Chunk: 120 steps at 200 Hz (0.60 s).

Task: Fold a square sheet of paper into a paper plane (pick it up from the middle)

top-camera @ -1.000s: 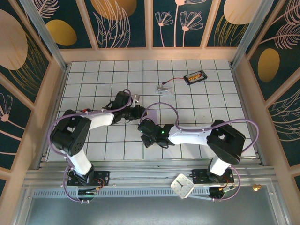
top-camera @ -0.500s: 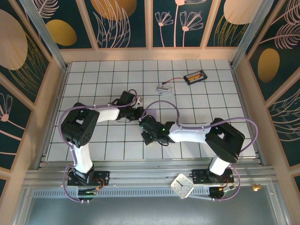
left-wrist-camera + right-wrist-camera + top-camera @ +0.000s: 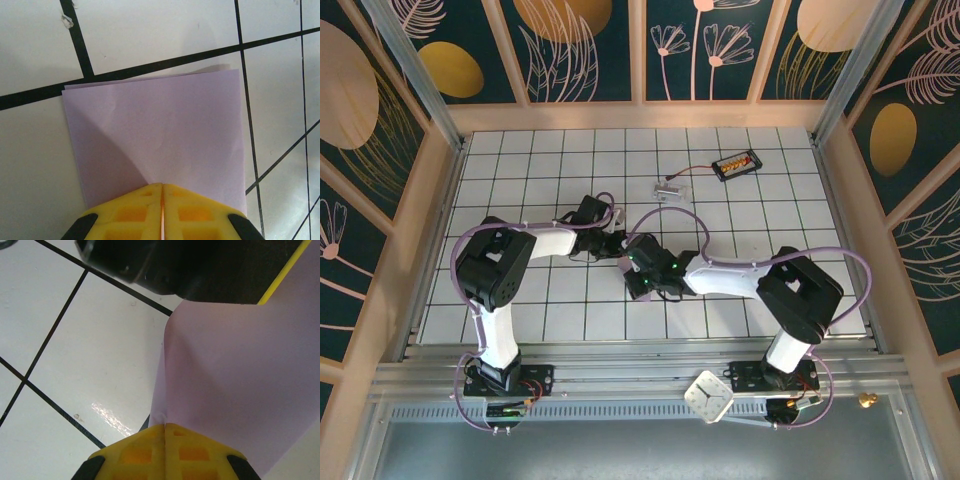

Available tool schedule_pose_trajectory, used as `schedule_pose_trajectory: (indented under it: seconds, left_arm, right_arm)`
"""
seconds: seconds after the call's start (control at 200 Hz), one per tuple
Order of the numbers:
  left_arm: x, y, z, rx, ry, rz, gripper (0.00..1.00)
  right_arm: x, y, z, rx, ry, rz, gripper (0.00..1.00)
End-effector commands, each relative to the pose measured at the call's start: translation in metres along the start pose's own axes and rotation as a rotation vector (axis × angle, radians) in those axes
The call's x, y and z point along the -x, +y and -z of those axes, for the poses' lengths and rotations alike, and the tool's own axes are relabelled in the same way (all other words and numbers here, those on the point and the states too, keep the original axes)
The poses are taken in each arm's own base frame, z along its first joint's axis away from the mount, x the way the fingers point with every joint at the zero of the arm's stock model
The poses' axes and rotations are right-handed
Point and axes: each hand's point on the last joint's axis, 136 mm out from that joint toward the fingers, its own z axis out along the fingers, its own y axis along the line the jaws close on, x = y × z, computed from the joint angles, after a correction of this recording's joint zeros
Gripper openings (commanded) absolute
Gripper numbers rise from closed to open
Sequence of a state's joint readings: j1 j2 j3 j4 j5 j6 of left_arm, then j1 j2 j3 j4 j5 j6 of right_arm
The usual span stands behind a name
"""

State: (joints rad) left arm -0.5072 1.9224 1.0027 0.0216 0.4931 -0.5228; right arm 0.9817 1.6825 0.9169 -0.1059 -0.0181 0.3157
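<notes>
Pressing on square sheet of paper (image 3: 160, 135): left end effector (image 3: 162, 186); pinching its edge: right end effector (image 3: 165, 426); bare tiles (image 3: 150, 30) around.

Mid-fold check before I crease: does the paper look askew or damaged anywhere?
Slightly askew: the folded lavender paper, pressed by the left gripper, has misaligned layers; a lower sliver peeks past its far edge. No tears seen.

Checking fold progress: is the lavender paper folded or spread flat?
Folded: the lavender paper shows two offset layers along its far edge.
</notes>
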Motion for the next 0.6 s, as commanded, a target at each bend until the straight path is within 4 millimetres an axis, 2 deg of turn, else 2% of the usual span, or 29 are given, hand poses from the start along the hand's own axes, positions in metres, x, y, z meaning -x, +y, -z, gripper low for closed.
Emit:
schedule_pose_trajectory:
  seconds: [0.0,0.595]
  left_arm:
    - [-0.01,0.006,-0.006,0.015,0.047,0.0,0.1]
    - [-0.012,0.007,-0.008,0.016,0.056,0.0,0.07]
  right_arm:
    - [-0.005,-0.003,-0.004,0.023,0.009,-0.004,0.06]
    - [0.005,-0.008,-0.001,0.067,-0.033,-0.061,0.1]
